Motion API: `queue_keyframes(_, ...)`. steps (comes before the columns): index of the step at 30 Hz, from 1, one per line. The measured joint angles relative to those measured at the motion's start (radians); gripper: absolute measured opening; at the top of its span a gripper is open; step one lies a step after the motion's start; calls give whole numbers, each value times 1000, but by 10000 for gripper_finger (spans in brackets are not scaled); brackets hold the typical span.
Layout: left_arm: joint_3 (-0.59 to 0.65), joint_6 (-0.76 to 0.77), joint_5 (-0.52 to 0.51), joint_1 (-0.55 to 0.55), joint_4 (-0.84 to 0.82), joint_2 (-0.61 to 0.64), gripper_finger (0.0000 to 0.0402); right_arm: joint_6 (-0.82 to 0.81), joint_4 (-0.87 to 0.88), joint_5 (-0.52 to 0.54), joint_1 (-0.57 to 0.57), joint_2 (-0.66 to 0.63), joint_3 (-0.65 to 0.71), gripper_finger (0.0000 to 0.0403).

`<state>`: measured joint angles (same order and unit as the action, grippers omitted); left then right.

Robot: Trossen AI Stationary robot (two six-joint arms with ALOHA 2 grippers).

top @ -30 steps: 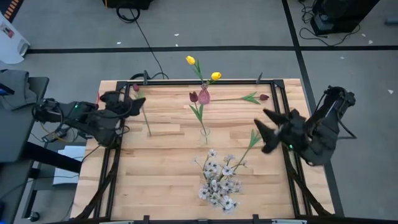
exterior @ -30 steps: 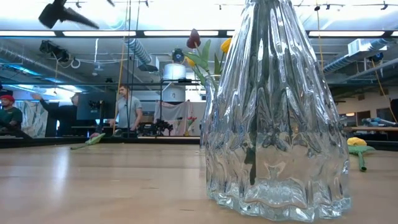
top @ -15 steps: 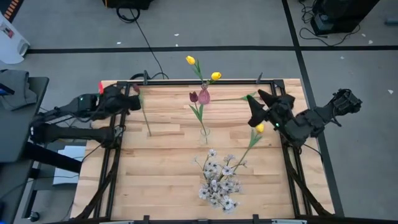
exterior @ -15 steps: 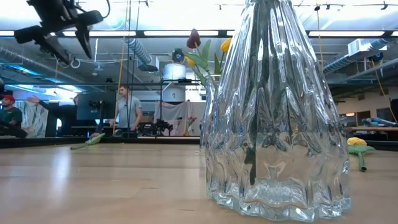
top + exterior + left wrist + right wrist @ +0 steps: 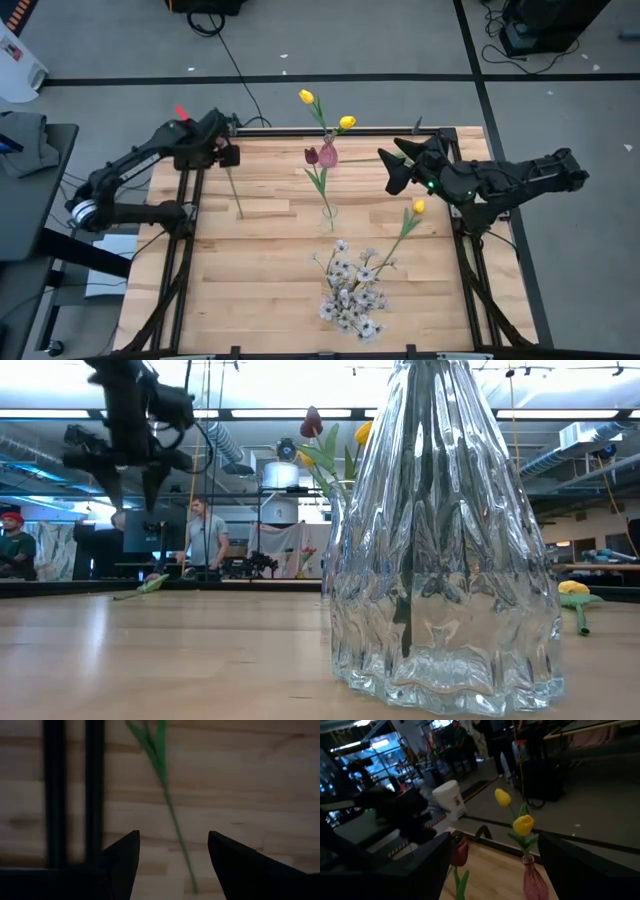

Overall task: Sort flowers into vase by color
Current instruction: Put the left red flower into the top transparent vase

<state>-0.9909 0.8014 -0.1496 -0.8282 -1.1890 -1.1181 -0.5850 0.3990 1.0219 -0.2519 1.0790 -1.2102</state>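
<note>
Flowers: the loose maroon tulip (image 5: 232, 185) lies on the table well left of the pink vase (image 5: 328, 156), stem running lengthwise straight under the left gripper (image 5: 172, 857), jaws apart astride it, while the right gripper (image 5: 392, 168), also spread, hovers right of that vase.

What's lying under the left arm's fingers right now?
A thin green flower stem on the wooden table, running between the open left fingers. Its blossom is out of that view.

pale wooden table (image 5: 270, 290), glossy ribbed glass vase (image 5: 445, 560)
</note>
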Motion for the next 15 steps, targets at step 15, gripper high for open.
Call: queue_keyframes(15, 0, -84, 144, -228, 203, -301, 239, 90, 24, -228, 150, -5, 0, 306)
